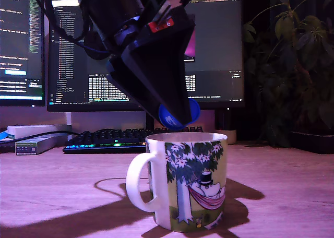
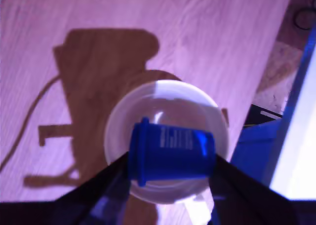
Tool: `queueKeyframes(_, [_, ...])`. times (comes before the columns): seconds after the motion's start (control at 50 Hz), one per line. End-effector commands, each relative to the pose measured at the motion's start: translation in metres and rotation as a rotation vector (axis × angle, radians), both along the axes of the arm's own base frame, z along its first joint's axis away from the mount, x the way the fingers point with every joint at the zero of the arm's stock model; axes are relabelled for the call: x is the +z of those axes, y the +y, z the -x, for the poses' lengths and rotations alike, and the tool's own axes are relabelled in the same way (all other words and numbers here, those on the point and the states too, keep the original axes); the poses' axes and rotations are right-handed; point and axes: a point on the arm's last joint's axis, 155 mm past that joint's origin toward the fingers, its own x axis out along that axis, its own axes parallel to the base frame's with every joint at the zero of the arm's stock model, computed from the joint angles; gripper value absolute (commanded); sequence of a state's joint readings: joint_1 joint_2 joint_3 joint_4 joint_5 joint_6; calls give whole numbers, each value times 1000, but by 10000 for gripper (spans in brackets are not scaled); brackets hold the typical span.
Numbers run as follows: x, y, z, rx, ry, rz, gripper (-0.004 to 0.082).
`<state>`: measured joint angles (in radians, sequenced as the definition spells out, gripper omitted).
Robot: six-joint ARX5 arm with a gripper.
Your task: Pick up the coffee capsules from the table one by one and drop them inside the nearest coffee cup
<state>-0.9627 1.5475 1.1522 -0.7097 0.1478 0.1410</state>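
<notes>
Now the jaws pinch a blue coffee capsule (image 2: 170,153) lying sideways, just above the rim of the coffee cup (image 2: 114,129) and within its mouth. Below them, the wrist view shows bare counter (image 2: 212,32) around the cup; only the exterior view shows a keyboard (image 1: 104,139) beyond the jaws.

arm: one black arm, slanting down toward the coffee cup (image 1: 156,188) from above | gripper (image 1: 182,118): tilted, tip just above the coffee cup's mouth, clear of its rim | jaws: closed on a blue coffee capsule (image 2: 170,153), gripped on its side, directly over the coffee cup's opening
</notes>
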Motion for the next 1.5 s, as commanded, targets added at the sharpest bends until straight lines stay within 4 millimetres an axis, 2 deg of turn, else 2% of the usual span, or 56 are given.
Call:
queueKeyframes(0.0, [-6,-2,3,-4,13,-11,286])
queueKeyframes(0.82, [-5,-2,3,0,13,-10,297])
queueKeyframes(0.88, [-5,-3,2,1,13,-9,373])
queueKeyframes(1.0, [-5,-2,0,5,2,-13,668])
queueKeyframes(1.06, [-5,-3,0,5,2,-11,724])
queueKeyframes(1.3, [-2,-7,-2,3,-9,10,719])
queueKeyframes(1.48, [-2,-8,-1,-9,-6,12,605])
